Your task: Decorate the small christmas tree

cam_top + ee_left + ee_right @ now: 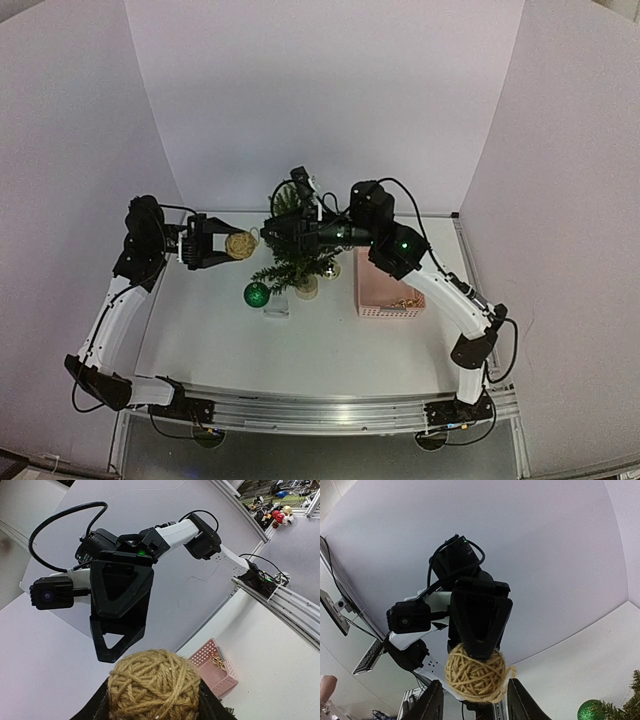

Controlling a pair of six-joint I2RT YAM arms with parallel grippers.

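The small christmas tree stands mid-table on its pale round base; its branch tips show in the right wrist view. My left gripper is shut on a tan twine ball, held in the air left of the tree. The ball fills the bottom of the left wrist view, between that gripper's fingers. My right gripper reaches left over the tree and faces the ball. In the right wrist view its fingers stand wide apart, and the ball hangs just beyond them.
A green bauble lies on the table left of the tree's base, also in the right wrist view. A small clear piece lies next to it. A pink basket with gold bells stands right of the tree.
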